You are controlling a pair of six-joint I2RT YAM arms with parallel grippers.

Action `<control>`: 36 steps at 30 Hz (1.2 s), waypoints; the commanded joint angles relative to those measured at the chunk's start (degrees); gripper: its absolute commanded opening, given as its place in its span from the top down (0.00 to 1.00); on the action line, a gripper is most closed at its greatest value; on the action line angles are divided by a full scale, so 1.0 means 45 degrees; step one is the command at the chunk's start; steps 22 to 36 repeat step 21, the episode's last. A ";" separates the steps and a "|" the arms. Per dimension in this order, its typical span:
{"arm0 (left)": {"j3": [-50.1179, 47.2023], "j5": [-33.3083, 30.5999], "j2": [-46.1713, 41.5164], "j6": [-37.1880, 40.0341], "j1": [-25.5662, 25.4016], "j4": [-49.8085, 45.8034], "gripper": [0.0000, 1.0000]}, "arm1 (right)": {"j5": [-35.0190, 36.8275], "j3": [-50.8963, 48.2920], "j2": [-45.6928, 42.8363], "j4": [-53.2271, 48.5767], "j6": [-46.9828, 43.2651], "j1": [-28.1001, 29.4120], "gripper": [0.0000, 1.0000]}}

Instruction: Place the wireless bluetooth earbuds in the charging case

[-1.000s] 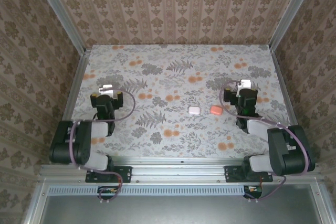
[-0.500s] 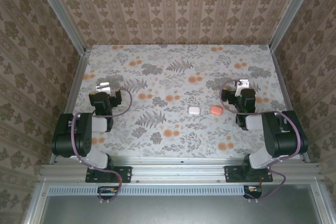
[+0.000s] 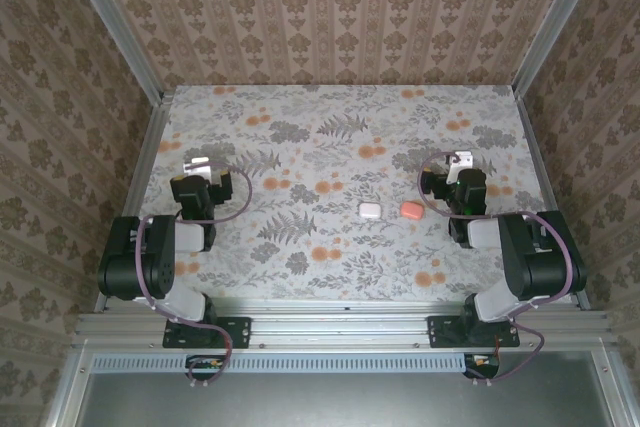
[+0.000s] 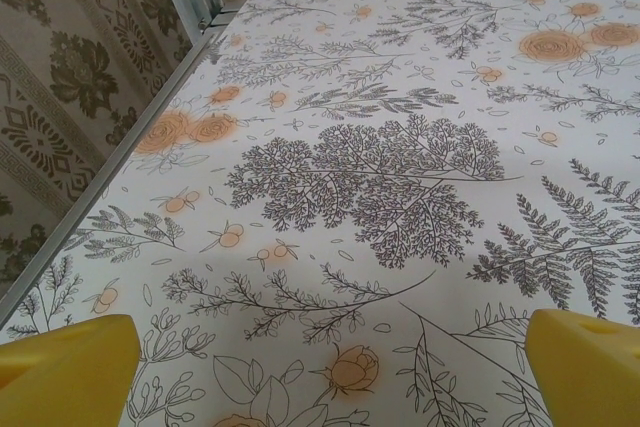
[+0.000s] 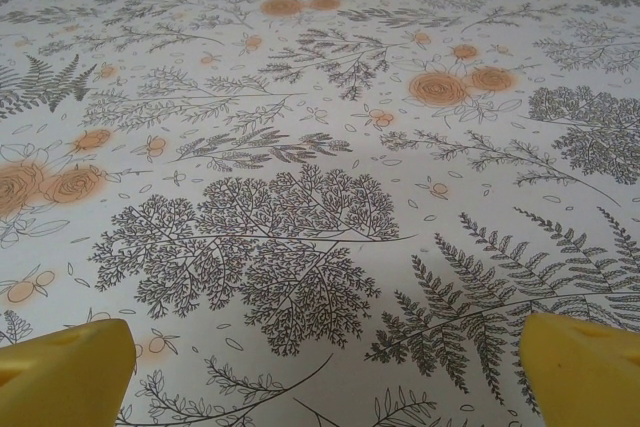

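- The left fingers point(image 4: 60, 367) are spread wide, holding nothing.
- The right fingers point(image 5: 585, 372) are spread too, empty.
- On the desk point(image 3: 320, 127), the white case point(image 3: 370, 210) lies near the coral-pink case point(image 3: 411, 209).

Probably a robot lab test booth, aluminium frame rails point(image 3: 340, 322), wallpaper-printed wall panels point(image 3: 340, 17), floral tablecloth point(image 3: 330, 152)

The bench point(image 3: 300, 132) is covered by a pale cloth point(image 4: 400, 177) printed with grey ferns and orange flowers. Behind the bench stands a back wall point(image 3: 330, 7) papered in beige-and-brown damask stripes, and the side walls point(image 3: 60, 127) match it. Silver metal posts point(image 3: 112, 22) slant up from the bench's far corners. A metal rail point(image 3: 340, 325) runs along its near edge. The light is soft and even.
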 commanded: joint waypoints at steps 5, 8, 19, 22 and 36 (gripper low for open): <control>0.0218 0.0161 -0.0136 -0.0210 -0.0081 -0.0181 0.00 | -0.0180 0.0176 -0.0044 0.0074 0.0111 -0.0031 0.00; 0.0218 0.0164 -0.0138 -0.0204 -0.0087 -0.0181 0.00 | -0.0180 0.0172 -0.0045 0.0087 0.0118 -0.0037 0.00; 0.0413 0.1477 -0.0134 0.0048 0.0146 -0.0524 0.00 | -0.0170 0.0182 -0.0038 0.0069 0.0117 -0.0041 0.00; 0.0397 0.1477 -0.0157 0.0047 0.0136 -0.0532 0.00 | -0.0180 0.0180 -0.0036 0.0087 0.0133 -0.0041 0.00; 0.0397 0.1477 -0.0157 0.0047 0.0136 -0.0532 0.00 | -0.0180 0.0180 -0.0036 0.0087 0.0133 -0.0041 0.00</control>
